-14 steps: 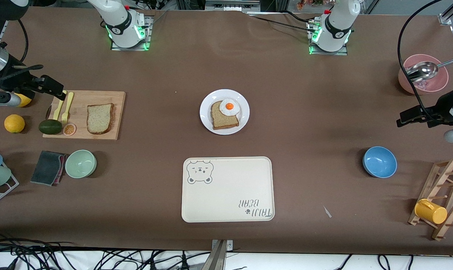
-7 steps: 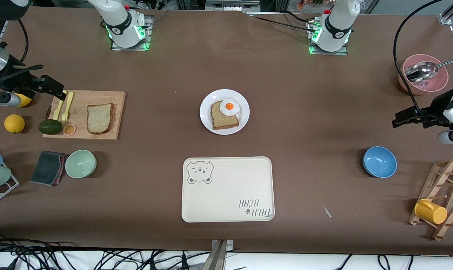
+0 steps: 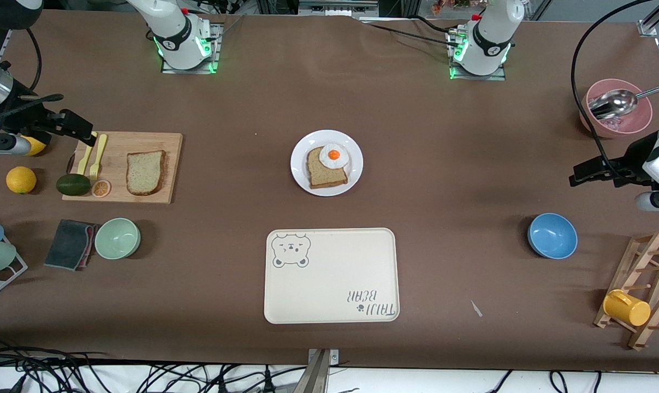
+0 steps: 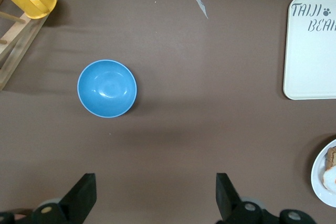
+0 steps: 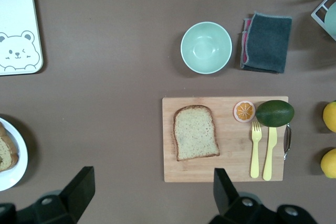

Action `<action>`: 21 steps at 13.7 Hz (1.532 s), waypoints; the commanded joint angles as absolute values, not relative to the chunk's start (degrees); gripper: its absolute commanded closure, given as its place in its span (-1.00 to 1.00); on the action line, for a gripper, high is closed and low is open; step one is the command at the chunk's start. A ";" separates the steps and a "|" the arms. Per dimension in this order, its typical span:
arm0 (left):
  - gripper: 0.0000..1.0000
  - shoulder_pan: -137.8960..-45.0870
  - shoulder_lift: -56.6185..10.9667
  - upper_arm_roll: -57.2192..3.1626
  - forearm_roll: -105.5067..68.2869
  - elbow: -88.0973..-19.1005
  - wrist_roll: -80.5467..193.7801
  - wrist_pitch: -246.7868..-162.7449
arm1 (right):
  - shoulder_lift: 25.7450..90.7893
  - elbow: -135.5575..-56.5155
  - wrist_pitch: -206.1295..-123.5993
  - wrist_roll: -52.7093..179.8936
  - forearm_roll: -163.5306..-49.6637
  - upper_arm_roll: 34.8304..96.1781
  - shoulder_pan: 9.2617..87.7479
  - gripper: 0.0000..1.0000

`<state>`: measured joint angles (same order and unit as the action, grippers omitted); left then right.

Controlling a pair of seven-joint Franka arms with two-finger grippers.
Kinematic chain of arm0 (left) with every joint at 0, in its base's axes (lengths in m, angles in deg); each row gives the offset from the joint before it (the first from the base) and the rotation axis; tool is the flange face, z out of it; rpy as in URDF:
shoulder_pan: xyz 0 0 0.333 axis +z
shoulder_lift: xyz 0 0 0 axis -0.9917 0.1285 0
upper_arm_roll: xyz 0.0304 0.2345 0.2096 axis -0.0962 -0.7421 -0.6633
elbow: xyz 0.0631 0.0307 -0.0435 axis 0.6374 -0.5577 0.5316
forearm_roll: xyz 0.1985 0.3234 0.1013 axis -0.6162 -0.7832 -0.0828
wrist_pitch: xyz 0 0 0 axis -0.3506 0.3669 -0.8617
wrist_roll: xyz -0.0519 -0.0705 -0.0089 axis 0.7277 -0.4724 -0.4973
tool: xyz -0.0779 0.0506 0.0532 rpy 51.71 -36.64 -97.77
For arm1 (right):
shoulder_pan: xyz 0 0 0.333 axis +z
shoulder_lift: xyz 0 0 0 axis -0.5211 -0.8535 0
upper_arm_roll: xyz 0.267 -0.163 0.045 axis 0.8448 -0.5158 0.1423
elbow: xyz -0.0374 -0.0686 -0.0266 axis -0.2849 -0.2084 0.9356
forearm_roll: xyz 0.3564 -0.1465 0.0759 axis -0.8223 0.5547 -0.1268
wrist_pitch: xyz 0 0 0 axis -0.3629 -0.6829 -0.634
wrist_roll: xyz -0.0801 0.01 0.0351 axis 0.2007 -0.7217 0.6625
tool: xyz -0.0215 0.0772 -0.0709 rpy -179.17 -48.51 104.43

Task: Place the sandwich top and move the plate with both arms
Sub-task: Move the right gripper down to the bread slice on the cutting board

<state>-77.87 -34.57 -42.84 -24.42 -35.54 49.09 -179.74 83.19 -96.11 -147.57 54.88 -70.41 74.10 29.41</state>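
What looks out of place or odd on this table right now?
Only a small pale scrap lying loose on the brown table, between the cream bear tray and the wooden rack. Nothing looks spilled or tipped.

Sandwich top point(image 3: 145, 172) on cutting board point(image 3: 171, 143)

Both arms are parked wide apart, one hanging out at each end of the worktop, nothing in either of them. The right gripper point(image 3: 86, 136) sits up in the air at the right arm's end, its black body pointing in toward the middle, with a silver wrist section and black cables trailing off it. From its wrist view the gripper point(image 5: 152, 195) has its jaws spread wide, two black fingertips point(image 5: 81, 184) poking into the shot. The left gripper point(image 3: 577, 177) hovers at the left arm's end, also aimed inward, white wrist above it. Its own view shows that gripper point(image 4: 155, 198) with jaws equally wide and empty.
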 commanded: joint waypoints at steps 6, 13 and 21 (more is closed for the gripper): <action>-1.00 -77.87 -35.09 -43.07 -23.91 -36.15 49.55 -179.89 | 81.65 -96.16 -149.61 53.90 -69.40 77.55 29.47 -1.00; -1.00 -77.87 -35.44 -43.16 -23.91 -36.50 49.64 -179.89 | 72.70 -93.18 -151.37 54.25 -64.39 77.28 29.03 -1.00; -1.00 -77.96 -35.53 -43.07 -23.91 -36.50 49.64 -179.71 | 68.46 -97.90 -153.57 43.12 -60.72 77.28 29.47 -0.96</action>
<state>-77.86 -34.54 -42.94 -24.42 -35.73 49.26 -179.76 67.91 -95.33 -152.53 48.72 -63.76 77.00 29.41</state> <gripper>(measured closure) 0.000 0.018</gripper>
